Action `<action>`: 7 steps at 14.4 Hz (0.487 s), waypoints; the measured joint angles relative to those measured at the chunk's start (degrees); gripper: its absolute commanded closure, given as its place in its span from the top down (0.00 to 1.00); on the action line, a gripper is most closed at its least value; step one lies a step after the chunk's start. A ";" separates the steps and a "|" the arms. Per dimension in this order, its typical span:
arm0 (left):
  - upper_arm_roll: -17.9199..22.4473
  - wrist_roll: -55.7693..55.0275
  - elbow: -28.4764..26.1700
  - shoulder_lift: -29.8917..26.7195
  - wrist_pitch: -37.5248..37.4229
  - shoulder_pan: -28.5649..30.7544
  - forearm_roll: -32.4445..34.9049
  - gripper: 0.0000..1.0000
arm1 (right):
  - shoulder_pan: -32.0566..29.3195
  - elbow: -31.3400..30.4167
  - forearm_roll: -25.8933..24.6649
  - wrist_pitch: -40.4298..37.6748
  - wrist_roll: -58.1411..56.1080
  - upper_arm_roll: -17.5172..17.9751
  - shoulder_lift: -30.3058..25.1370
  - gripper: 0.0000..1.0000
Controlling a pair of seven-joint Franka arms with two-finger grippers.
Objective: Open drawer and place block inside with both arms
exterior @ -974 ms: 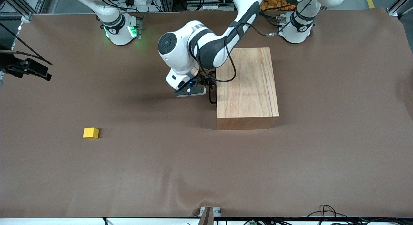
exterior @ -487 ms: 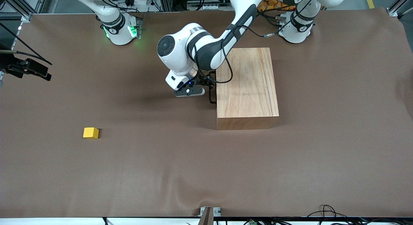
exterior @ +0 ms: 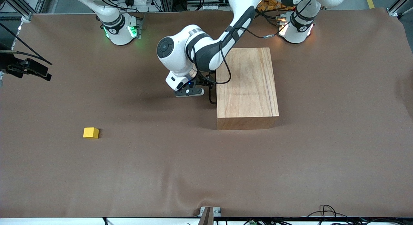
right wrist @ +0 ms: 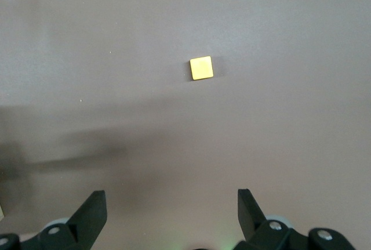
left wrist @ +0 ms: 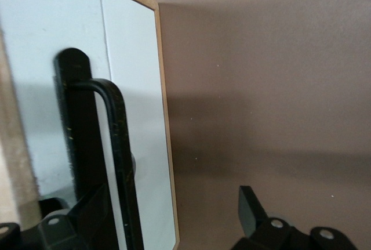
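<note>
Step in hand: opening the drawer (exterior: 215, 89), which looks closed in the wooden box (exterior: 246, 86).

Left end effector (exterior: 206, 86): fingers spread, straddling the black loop handle (left wrist: 113, 163).

Right end effector (right wrist: 171, 215): spread, empty, waiting high over the worktop (exterior: 161, 160).

Block (exterior: 91, 133): on the worktop beneath the right end effector, well apart from the left.

Next, you likely pinch the handle, then pull straight out.

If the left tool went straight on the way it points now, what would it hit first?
Most likely the drawer: the left tool faces its white front, open, with one finger already beside the black loop handle. How much gap remains is unclear.
</note>
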 measured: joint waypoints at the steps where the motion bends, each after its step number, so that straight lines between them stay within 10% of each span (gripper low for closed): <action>1: 0.00 0.00 0.00 0.24 0.00 -0.26 0.00 1.00 | 0.00 0.00 0.00 0.00 0.00 0.00 0.00 1.00; 7: 0.00 0.00 0.01 0.46 -0.09 -0.60 0.00 1.00 | 0.00 0.00 0.00 0.00 0.00 0.00 0.00 1.00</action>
